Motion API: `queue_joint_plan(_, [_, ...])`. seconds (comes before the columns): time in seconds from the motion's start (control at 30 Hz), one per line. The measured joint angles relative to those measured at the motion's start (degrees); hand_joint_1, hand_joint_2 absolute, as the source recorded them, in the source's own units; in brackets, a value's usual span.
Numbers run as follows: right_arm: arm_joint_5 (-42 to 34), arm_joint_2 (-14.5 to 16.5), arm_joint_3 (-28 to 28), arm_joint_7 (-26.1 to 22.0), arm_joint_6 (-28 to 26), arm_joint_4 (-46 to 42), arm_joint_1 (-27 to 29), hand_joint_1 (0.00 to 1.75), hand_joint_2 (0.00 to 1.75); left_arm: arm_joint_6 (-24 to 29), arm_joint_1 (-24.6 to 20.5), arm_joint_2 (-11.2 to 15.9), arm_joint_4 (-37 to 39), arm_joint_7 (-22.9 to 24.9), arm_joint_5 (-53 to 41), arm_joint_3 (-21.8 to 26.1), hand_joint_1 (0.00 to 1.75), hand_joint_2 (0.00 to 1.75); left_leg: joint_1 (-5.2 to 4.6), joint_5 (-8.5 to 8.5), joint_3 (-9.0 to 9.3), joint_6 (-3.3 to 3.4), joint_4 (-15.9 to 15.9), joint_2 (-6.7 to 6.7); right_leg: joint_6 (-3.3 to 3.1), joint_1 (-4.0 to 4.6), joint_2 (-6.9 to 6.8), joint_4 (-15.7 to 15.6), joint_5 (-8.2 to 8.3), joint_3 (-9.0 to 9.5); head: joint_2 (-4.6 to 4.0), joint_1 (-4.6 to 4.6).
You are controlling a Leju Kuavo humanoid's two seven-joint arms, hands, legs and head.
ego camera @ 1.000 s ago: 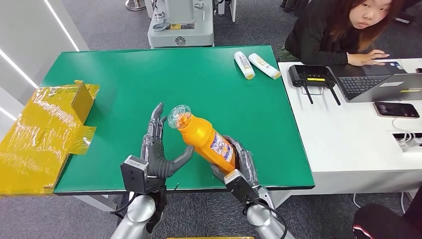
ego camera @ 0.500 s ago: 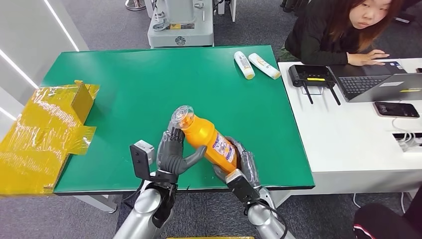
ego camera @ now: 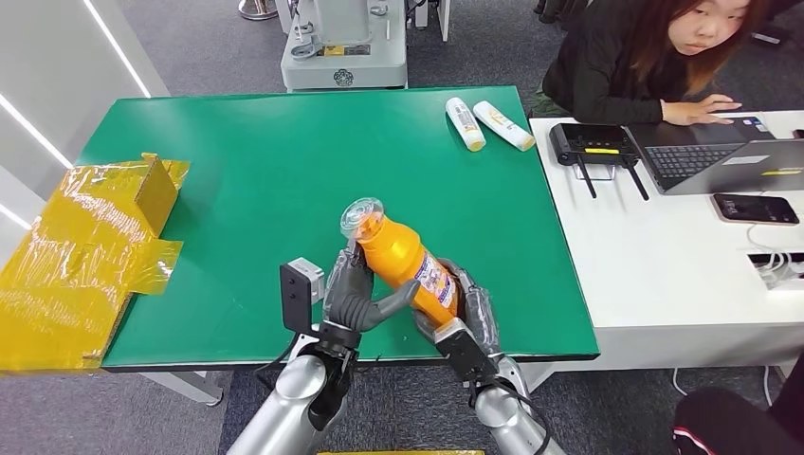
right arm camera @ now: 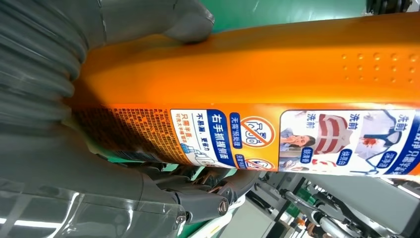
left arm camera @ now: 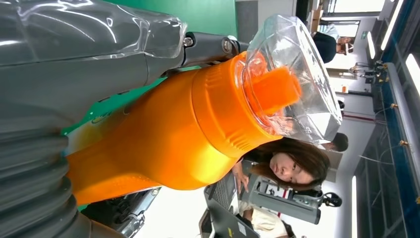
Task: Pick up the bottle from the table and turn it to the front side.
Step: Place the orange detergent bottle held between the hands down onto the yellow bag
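An orange bottle [ego camera: 403, 261] with a clear cap [ego camera: 360, 216] is held tilted above the green table [ego camera: 237, 161] near its front edge, cap pointing up and to the left. My right hand [ego camera: 466, 311] grips its lower end; the printed back label [right arm camera: 297, 141] shows in the right wrist view. My left hand [ego camera: 358, 294] is open against the bottle's upper body, thumb under it and fingers behind. In the left wrist view the orange bottle [left arm camera: 163, 139] lies against the palm, with the clear cap [left arm camera: 292, 84] sticking out past the fingers [left arm camera: 208, 47].
Two white bottles [ego camera: 484, 123] lie at the table's far right. A yellow wrapped box [ego camera: 90, 242] sits at the left edge. A white desk [ego camera: 664, 265] on the right carries a laptop, a router and a phone; a person [ego camera: 645, 57] sits behind it.
My left hand has moved right from beside the bottle and come up against its upper body, still open. The bottle has shifted slightly right and stands a little more upright in my right hand.
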Motion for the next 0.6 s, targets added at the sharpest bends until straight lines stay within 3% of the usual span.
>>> queue_joint_plan(0.17, [0.9,0.3,-0.3,0.3,-0.4,0.0,0.1,1.75,1.75,1.6,-0.9,-0.4,0.4,-0.1,-1.2,-1.1,0.07,1.75,0.00,0.00,0.00,0.00,0.0,0.01,0.00,0.00,0.00,0.0,0.00,0.00,0.00,0.00])
queue_joint_plan(0.3, [0.9,0.5,-0.3,0.3,-0.6,0.2,0.1,1.75,1.75,3.0,-1.7,-0.7,0.8,-0.3,-1.6,-1.9,1.57,1.75,0.00,0.00,0.00,0.00,0.0,0.00,0.00,0.00,0.00,0.0,0.00,0.00,0.00,0.00])
queue_joint_plan(0.37, [0.9,0.5,-0.3,0.3,-0.6,0.4,0.1,1.75,1.75,3.3,-2.2,-0.9,1.2,-0.6,-1.6,-2.1,1.54,1.75,0.00,0.00,0.00,0.00,0.0,0.00,0.00,0.00,0.00,0.0,0.00,0.00,0.00,0.00])
queue_joint_plan(0.5, [0.9,0.7,-0.3,0.2,-0.6,0.9,0.1,1.75,1.75,3.3,-3.1,-1.2,2.0,-0.9,-1.0,-2.7,1.22,1.75,0.00,0.00,0.00,0.00,0.0,0.00,0.00,0.00,0.00,0.0,0.00,0.00,-0.01,0.00])
queue_joint_plan(0.6, [0.9,0.8,-0.3,0.0,-0.7,1.3,0.1,1.75,1.75,3.3,-3.8,-1.5,2.6,-0.9,-0.8,-2.9,1.20,1.75,0.00,0.00,0.00,0.00,0.0,0.00,0.00,0.00,0.00,0.0,0.00,0.00,0.00,0.00])
